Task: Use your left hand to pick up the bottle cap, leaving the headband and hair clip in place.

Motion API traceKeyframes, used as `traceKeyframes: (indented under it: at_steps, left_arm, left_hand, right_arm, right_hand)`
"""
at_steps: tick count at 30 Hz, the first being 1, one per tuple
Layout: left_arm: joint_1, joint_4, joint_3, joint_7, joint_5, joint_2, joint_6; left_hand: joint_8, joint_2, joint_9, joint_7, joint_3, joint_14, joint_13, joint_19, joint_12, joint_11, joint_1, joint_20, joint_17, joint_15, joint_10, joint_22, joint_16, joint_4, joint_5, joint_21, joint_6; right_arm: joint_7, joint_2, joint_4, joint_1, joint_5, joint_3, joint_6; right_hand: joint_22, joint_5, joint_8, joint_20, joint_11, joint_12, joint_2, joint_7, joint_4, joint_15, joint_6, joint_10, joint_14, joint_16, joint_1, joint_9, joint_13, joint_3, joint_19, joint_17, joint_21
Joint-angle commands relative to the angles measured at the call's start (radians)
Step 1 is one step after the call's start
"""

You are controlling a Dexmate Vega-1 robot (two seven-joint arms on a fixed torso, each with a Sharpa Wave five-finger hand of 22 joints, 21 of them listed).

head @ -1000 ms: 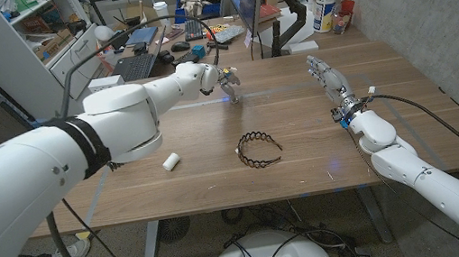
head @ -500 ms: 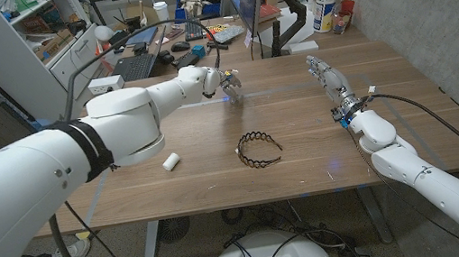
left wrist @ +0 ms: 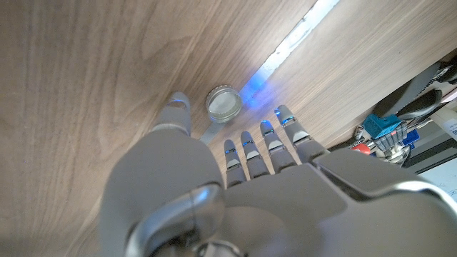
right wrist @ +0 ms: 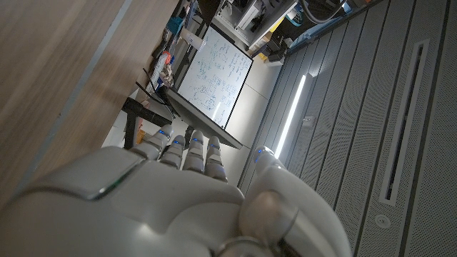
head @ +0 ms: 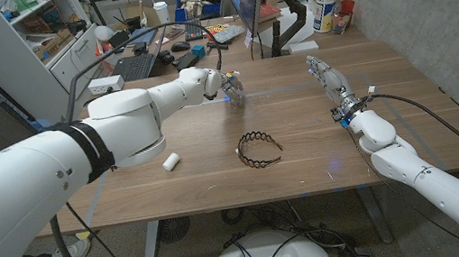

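The left robot hand point(left wrist: 214, 178) hovered released, fingers spread, over the bottle cap point(left wrist: 223, 103) on the tabletop point(left wrist: 86, 71); the right robot hand point(head: 329, 82) was held released above the table.

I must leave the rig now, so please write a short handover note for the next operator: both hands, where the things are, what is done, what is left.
Left hand: open, fingers spread around the small round clear bottle cap on the far middle of the wooden table; no grip yet.
Right hand: open, holds nothing, at the table's right side.
Black wavy plastic headband: lying mid-table, untouched.
Small white object: left of the headband; too small to identify.
Done: the reach to the cap.
Left: close on the cap and lift it.
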Motion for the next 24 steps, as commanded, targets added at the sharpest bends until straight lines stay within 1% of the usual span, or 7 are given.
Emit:
traceKeyframes:
  at_steps: [1,5,10,16,20,22,24]
  left_arm:
    - [0.0,0.0,0.001,-0.023,0.009,0.002,-0.025]
    - [-0.001,0.0,0.001,-0.023,0.01,0.003,-0.031]
    - [-0.003,0.0,0.001,-0.022,0.012,0.004,-0.037]
    - [-0.002,0.0,0.008,-0.02,0.021,0.0,-0.026]
    - [0.001,0.0,0.01,-0.011,0.023,-0.003,-0.015]
    - [0.004,0.0,0.008,-0.001,0.019,-0.004,-0.004]
    - [0.006,0.0,0.009,0.009,0.019,-0.005,0.002]
  left_hand:
    - [0.014,-0.004,0.002,-0.004,-0.006,0.053,0.006,0.042,0.019,-0.004,0.022,-0.006,0.006,-0.081,0.042,0.002,0.015,-0.004,0.007,0.02,0.04]
    - [0.043,0.005,0.002,-0.003,-0.003,0.143,0.007,0.128,0.05,-0.033,0.053,-0.036,0.007,-0.116,0.129,0.001,0.03,-0.01,0.007,0.06,0.127]
    - [0.075,0.007,0.007,-0.005,-0.005,0.274,0.012,0.251,0.088,-0.051,0.084,-0.063,0.01,-0.155,0.228,0.001,0.049,-0.012,0.001,0.121,0.209]
    - [0.081,0.009,0.009,-0.002,-0.006,0.345,0.018,0.33,0.092,-0.051,0.101,-0.084,0.016,-0.169,0.236,0.002,0.058,-0.013,-0.002,0.162,0.222]
    - [0.077,0.012,0.011,0.001,-0.004,0.393,0.025,0.41,0.089,-0.045,0.124,-0.114,0.023,-0.178,0.221,0.004,0.059,-0.016,-0.004,0.208,0.214]
    - [0.076,0.021,0.012,0.005,0.002,0.434,0.03,0.463,0.09,-0.041,0.145,-0.14,0.029,-0.181,0.221,0.006,0.062,-0.019,-0.008,0.242,0.21]
    - [0.091,0.023,0.014,0.022,0.011,0.513,0.036,0.506,0.111,-0.045,0.188,-0.167,0.036,-0.186,0.27,0.005,0.072,-0.029,-0.015,0.28,0.249]
  right_arm:
    - [-0.004,0.003,0.004,0.001,-0.004,0.002,0.013]
    - [-0.004,0.003,0.006,0.002,-0.004,0.003,0.015]
    - [0.0,0.003,0.009,0.004,-0.001,0.003,0.017]
    - [-0.008,0.002,0.011,0.003,-0.005,0.007,0.021]
    - [-0.015,0.002,0.01,0.001,-0.006,0.01,0.02]
    - [-0.02,0.003,0.011,0.0,-0.008,0.011,0.022]
    - [-0.022,0.004,0.013,0.0,-0.007,0.013,0.023]
  right_hand:
    - [0.003,0.002,0.009,-0.041,-0.007,0.01,0.004,-0.007,0.003,0.0,0.003,0.005,0.004,0.007,0.003,0.003,0.003,0.001,-0.003,0.005,0.007]
    - [0.003,0.002,0.009,-0.044,-0.015,0.011,0.003,-0.012,0.003,-0.008,0.005,0.009,0.007,0.008,0.003,0.003,0.003,-0.001,-0.001,0.005,0.008]
    - [0.003,0.003,0.01,-0.046,-0.027,0.014,0.001,-0.017,0.004,-0.016,0.009,0.017,0.011,0.009,0.001,0.004,0.003,-0.003,0.002,0.005,0.009]
    - [0.003,0.005,0.011,-0.044,-0.044,0.015,-0.002,-0.024,0.006,-0.026,0.016,0.02,0.018,0.01,-0.002,0.004,0.004,-0.007,0.007,0.006,0.011]
    - [0.003,0.005,0.01,-0.043,-0.052,0.016,-0.005,-0.03,0.007,-0.033,0.017,0.025,0.02,0.01,-0.004,0.004,0.005,-0.01,0.009,0.006,0.012]
    - [0.003,0.006,0.01,-0.043,-0.052,0.016,-0.005,-0.032,0.007,-0.035,0.017,0.024,0.02,0.01,-0.005,0.004,0.005,-0.01,0.009,0.006,0.012]
    - [0.003,0.006,0.009,-0.044,-0.059,0.014,-0.006,-0.037,0.008,-0.035,0.016,0.022,0.021,0.01,-0.006,0.004,0.005,-0.012,0.009,0.006,0.012]
